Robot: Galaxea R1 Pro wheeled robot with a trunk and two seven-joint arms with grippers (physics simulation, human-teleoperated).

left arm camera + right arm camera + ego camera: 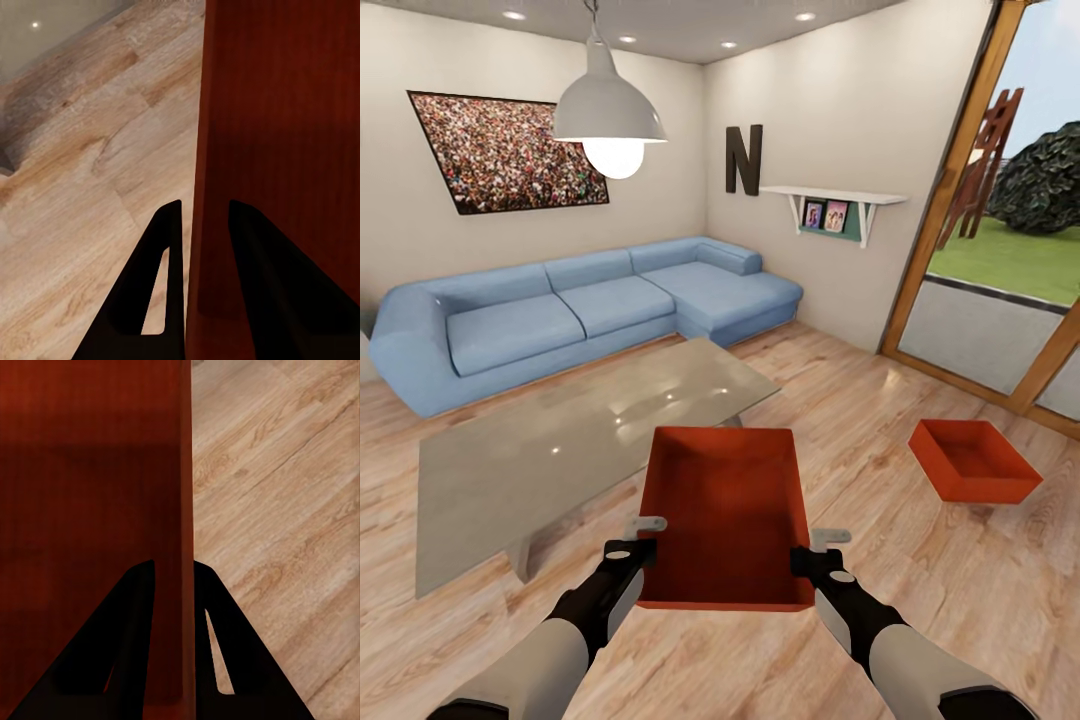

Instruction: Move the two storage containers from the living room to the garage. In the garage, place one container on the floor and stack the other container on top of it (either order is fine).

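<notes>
Two storage containers (725, 520) (972, 460), two claws (650, 545) (812, 552)

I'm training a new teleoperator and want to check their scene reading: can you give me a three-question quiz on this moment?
1. True or false: both grippers clamp walls of the same storage container.
2. Multiple choice: the second storage container sits (A) on the glass coffee table, (B) on the wood plank floor near the glass door, (C) on the blue sectional sofa.
3. Fill in: the left gripper has one finger inside the held bin and one ____.

Key: 1 true; 2 B; 3 outside.
</notes>
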